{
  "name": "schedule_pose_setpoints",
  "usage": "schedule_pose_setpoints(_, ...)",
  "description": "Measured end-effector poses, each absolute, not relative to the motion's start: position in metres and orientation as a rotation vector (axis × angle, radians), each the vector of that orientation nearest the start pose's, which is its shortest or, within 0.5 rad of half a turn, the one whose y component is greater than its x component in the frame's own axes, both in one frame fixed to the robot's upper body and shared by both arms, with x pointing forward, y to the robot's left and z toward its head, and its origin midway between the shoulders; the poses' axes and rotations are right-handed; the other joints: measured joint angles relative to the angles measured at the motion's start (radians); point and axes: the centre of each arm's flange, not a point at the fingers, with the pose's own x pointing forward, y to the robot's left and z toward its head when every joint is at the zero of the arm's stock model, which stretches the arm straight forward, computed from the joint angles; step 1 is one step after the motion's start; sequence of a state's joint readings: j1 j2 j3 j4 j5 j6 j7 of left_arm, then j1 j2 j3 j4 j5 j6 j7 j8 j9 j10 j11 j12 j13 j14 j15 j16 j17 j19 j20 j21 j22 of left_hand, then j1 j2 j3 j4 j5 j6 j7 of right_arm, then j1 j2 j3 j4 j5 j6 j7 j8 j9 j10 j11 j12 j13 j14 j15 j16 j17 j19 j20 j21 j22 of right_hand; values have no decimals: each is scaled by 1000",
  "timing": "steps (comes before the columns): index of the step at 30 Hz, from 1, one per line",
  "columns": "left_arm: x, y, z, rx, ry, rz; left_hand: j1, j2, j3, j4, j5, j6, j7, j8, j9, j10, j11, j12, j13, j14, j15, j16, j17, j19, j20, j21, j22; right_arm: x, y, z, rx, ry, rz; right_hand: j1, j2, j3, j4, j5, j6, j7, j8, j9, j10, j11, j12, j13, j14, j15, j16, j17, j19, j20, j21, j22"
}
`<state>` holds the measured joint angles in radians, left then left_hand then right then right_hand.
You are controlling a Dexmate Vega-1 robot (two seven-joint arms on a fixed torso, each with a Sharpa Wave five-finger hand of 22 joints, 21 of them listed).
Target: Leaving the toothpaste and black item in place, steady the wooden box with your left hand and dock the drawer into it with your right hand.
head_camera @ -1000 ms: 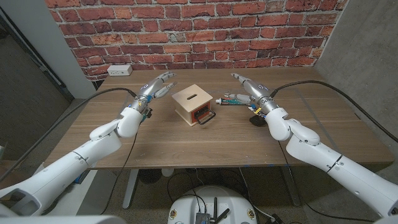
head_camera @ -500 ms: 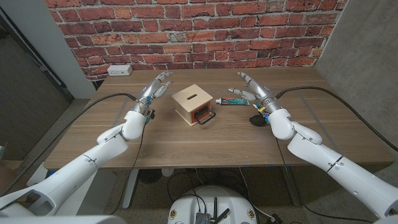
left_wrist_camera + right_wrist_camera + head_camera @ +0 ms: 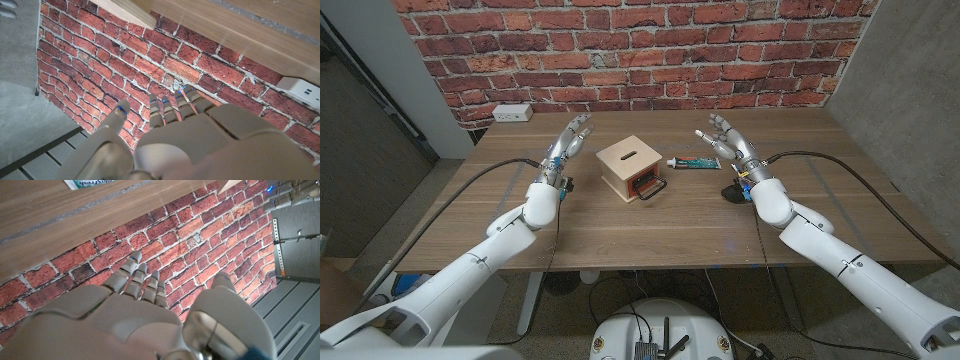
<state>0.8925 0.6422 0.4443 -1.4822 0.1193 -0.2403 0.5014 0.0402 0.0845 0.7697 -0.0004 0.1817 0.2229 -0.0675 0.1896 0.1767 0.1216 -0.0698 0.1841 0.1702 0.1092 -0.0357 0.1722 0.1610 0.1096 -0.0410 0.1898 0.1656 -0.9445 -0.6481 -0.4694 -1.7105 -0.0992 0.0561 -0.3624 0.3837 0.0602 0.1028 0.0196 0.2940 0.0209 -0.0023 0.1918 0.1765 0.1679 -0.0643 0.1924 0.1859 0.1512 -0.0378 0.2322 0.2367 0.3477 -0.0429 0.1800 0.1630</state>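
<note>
**Fingers spread and empty on both sides of the box**

Fingers (image 3: 576,128) of the left hand (image 3: 567,143) are raised, apart and holding nothing, to the left of the wooden box (image 3: 631,168). The right hand (image 3: 729,141) is the same, lifted beyond the toothpaste (image 3: 693,162) with nothing in it. Bare bench (image 3: 650,235) runs from the box to the near edge. The box sits mid-bench, pale wood with a slot on top. Its drawer (image 3: 647,186) shows at the near face with a dark handle. The black item (image 3: 732,193) lies beside the right wrist. A white power strip (image 3: 511,113) rests at the far left corner, under the brick wall (image 3: 640,45).
</note>
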Motion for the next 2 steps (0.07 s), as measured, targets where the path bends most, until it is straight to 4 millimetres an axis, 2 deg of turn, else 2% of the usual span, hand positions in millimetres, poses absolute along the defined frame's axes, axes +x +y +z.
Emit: schedule_pose_setpoints(2, 608, 283, -9, 646, -842, 206, 0, 0, 0, 0, 0, 0, 0, 0, 0, 0, 0, 0, 0, 0, 0, 0, 0, 5, 5, 0, 0, 586, -224, -9, -653, -779, -36, -8, 4, -4, 4, -6, 2, 5, 0, 0, -2, 2, 0, 0, 0, 0, -7, 0, -2, 2, 0, 0)
